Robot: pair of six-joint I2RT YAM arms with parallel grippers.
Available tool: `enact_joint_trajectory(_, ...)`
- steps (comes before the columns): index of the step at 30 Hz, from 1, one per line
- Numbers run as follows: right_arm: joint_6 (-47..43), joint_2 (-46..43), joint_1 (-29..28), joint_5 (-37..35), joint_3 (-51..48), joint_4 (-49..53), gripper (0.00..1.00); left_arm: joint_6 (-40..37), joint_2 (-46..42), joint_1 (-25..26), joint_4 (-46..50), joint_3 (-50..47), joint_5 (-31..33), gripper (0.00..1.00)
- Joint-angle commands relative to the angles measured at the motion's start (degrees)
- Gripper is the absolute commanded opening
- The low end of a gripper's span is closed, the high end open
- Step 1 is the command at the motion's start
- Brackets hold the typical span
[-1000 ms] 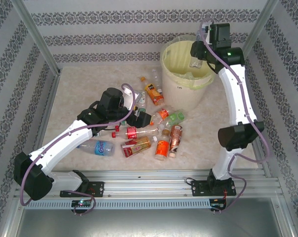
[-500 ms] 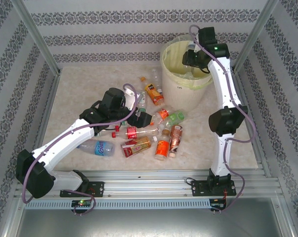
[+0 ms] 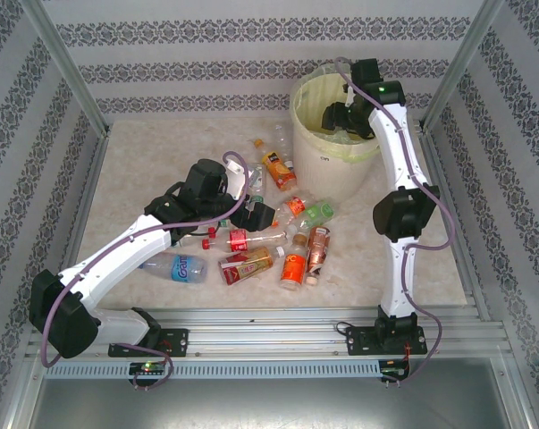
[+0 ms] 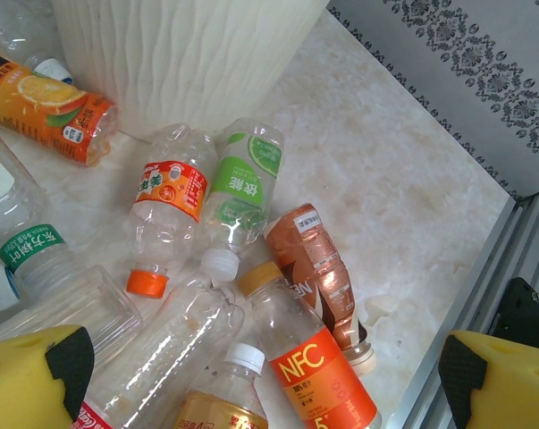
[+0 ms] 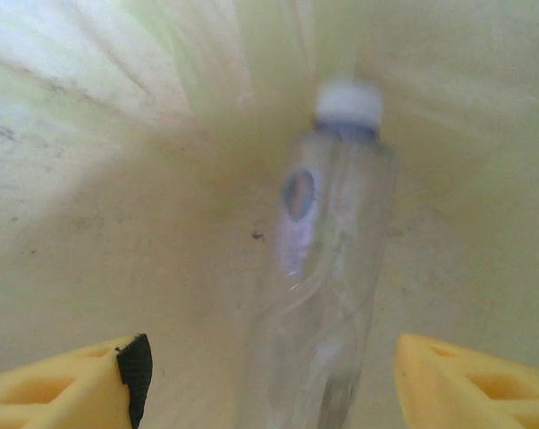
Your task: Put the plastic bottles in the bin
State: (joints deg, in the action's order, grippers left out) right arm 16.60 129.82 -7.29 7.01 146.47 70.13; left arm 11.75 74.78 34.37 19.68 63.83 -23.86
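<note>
Several plastic bottles (image 3: 273,241) lie in a heap on the table in front of the bin (image 3: 315,156). My left gripper (image 3: 258,214) hovers open over the heap. In the left wrist view its open jaws (image 4: 265,362) stand above an orange-labelled NFC bottle (image 4: 318,366), a crumpled brown bottle (image 4: 318,268) and a green-labelled one (image 4: 242,188). My right gripper (image 3: 333,116) is over the bin's mouth. In the right wrist view the gripper (image 5: 267,357) is open, and a blurred clear white-capped bottle (image 5: 332,241) hangs free between the pads above the pale yellow liner (image 5: 117,223).
The bin's ribbed wall (image 4: 189,54) rises just behind the heap. A blue-labelled bottle (image 3: 175,265) lies under the left arm. An orange juice bottle (image 4: 50,107) lies against the bin's foot. The metal rail (image 3: 269,335) runs along the near edge and patterned walls enclose the table.
The right arm has swung left over the bin's middle, and its jaws have opened off the clear bottle. The left arm has barely moved.
</note>
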Motion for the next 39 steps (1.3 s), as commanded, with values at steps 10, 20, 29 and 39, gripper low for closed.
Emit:
enact_joint_trajectory(10, 1.4, -8.3, -0.3, 0.3, 4.7, 0.1, 0.86, -0.7, -0.5, -0.7, -1.4, 0.4, -0.8, 1.0)
enact_joint_trajectory(20, -0.3, -21.8, -2.3, -1.7, -3.9, -3.1, 0.86, 0.1, -1.4, -0.7, -2.0, 0.3, -1.6, 1.0)
enact_joint_trajectory(29, 2.1, -41.0, -9.2, -6.2, -27.8, -6.8, 0.86, -1.3, -0.6, -0.7, 0.2, 2.4, -8.3, 1.0)
enact_joint_trajectory(39, 12.1, -61.5, -15.2, -6.1, -62.1, -14.6, 0.85, -1.6, 1.0, -0.6, 1.3, 3.3, -11.4, 1.0)
